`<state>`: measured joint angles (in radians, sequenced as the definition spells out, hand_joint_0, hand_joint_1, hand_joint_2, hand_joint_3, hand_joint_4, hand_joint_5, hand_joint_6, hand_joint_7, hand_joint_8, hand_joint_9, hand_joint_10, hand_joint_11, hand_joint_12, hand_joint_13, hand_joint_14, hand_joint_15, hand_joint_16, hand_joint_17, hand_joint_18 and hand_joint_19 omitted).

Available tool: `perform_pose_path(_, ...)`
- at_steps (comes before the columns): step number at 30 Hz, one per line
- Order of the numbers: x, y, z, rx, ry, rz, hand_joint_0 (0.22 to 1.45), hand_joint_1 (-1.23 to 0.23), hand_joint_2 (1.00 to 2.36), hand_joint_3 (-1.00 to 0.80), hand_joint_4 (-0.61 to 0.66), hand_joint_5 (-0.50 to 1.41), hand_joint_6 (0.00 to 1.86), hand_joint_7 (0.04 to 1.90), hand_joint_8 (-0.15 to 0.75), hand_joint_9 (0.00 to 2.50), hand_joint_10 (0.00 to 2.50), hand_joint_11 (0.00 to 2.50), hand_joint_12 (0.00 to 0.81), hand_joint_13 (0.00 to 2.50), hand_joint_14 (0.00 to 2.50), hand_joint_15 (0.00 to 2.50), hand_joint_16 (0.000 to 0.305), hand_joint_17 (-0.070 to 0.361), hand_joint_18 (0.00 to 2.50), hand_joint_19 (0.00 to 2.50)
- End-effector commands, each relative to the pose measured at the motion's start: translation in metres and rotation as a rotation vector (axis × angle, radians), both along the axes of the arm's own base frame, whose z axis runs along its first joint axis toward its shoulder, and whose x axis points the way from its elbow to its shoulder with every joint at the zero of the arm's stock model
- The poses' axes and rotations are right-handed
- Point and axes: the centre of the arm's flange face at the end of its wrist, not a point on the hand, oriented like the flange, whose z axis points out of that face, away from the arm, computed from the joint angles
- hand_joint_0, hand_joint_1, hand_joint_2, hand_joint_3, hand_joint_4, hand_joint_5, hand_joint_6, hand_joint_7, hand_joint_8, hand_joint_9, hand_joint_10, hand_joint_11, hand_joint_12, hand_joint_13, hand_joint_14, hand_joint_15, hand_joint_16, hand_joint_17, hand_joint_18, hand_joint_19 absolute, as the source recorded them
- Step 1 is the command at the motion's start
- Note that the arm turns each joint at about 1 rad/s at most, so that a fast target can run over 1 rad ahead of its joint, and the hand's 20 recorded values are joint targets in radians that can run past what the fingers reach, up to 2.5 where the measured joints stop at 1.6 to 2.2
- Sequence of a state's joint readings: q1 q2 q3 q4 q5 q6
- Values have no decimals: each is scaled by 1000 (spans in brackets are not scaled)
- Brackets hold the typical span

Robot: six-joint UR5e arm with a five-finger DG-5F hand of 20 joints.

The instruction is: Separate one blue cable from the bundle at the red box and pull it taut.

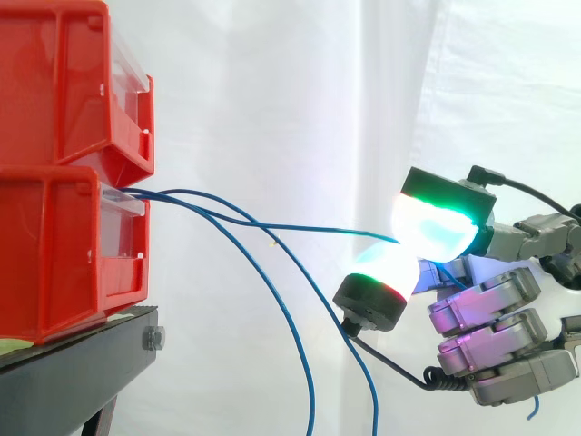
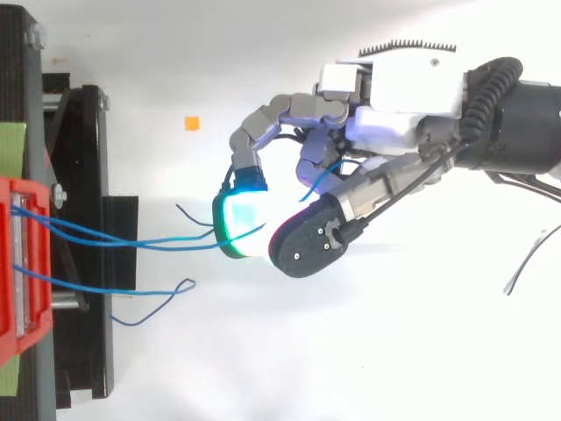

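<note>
Several thin blue cables (image 1: 227, 211) come out of the front of the lower red box (image 1: 64, 245) at the left. One blue cable (image 1: 318, 228) runs nearly level from the box to my hand (image 1: 481, 309), where two glowing fingertips (image 1: 434, 227) pinch it. It is almost straight, with a slight sag. The other blue cables (image 1: 300, 354) droop down and hang loose. From above, the pinched cable (image 2: 158, 239) crosses from the red box (image 2: 22, 263) to the glowing fingertips (image 2: 241, 224) of the hand (image 2: 386, 123), whose other fingers are curled.
Two red boxes are stacked, the upper red box (image 1: 73, 82) above the lower one, on a black stand (image 1: 82, 363). A white curtain is behind. A small orange marker (image 2: 191, 123) lies on the white floor below.
</note>
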<state>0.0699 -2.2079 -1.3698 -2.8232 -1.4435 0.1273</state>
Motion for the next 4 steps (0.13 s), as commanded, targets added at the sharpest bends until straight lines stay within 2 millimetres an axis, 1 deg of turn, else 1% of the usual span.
perform_pose_path(1, 0, 0, -1, 0, 2, 1, 734, -835, 1011, -324, -68, -145, 892, 1117, 248, 1283, 1308, 1491, 323, 1075, 2308, 1425, 29, 66, 1525, 2075)
perform_pose_path(4, 0, 0, 0, 0, 0, 1, 733, -834, 1011, -322, -70, -145, 891, 1115, 255, 1285, 1307, 1495, 319, 1075, 2304, 1428, 29, 65, 1524, 2073)
